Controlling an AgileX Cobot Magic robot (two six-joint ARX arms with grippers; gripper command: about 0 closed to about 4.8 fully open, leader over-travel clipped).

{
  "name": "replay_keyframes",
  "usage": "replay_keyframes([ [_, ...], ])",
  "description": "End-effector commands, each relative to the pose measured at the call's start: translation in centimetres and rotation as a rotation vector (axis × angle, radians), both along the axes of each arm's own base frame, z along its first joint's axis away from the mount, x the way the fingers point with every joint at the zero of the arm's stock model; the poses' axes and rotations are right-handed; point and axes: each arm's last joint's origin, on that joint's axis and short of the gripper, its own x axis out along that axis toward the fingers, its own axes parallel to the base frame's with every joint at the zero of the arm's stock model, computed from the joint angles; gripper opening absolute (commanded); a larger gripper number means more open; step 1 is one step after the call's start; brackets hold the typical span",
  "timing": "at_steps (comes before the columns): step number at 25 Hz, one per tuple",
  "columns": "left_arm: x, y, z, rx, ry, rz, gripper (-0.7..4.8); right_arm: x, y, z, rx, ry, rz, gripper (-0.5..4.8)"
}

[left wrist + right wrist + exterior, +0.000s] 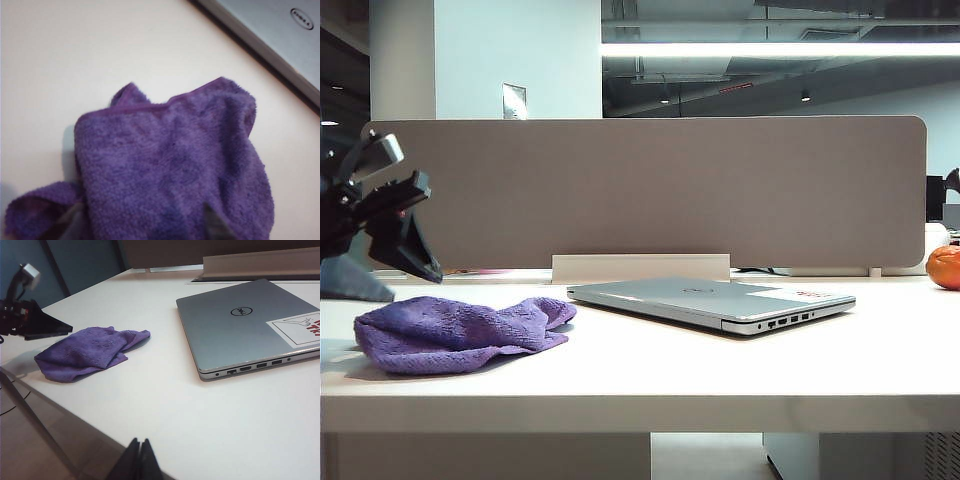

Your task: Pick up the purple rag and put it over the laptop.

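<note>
Nearest, at the front left of the pale bench [650,365], the rag [460,330] lies in a loose, crumpled heap, purple and nubby, with one hemmed corner folded toward the laptop [715,300]. Rag and laptop sit near each other but do not touch; a strip of bare bench shows between them. The laptop lies closed and flat, silver-grey, with a small round logo on its lid, a white sticker with red print near one corner, and a row of ports along its side.

Just above the rag's left end hangs the left end effector [395,215], black, its jaws spread apart and holding nothing. In the left wrist view its two finger tips [216,225] stand at either side of the rag [175,170], close over the cloth; whether they touch it I cannot tell.

At the near edge of the right wrist view, the right end effector [139,460] shows as two dark fingers pressed together, empty, well apart from the rag [87,352] and laptop [245,325].

Farther back, a grey divider panel [650,190] runs across the bench. An orange fruit [945,267] rests at the far right.
</note>
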Motion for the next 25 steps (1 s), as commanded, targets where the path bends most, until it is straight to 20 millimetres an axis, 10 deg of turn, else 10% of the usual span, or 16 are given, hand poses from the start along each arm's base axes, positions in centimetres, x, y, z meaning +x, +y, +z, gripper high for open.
replay_keyframes([
  [1, 0.1, -0.1, -0.2, -0.04, 0.023, 0.005, 3.14, 0.0, 0.0, 0.0, -0.001, -0.009, -0.002, 0.22],
  [17, -0.1, -2.4, -1.7, 0.032, 0.073, -0.012, 3.03, 0.0, 0.0, 0.0, -0.001, -0.009, -0.002, 0.22],
  [21, -0.1, -2.4, -1.8, 0.035, 0.076, -0.01, 0.85, 0.0, 0.0, 0.0, -0.001, -0.009, -0.002, 0.22],
  [25, 0.3, -2.7, -1.1, -0.018, -0.001, -0.058, -0.06, 0.0, 0.0, 0.0, -0.001, -0.009, -0.002, 0.22],
])
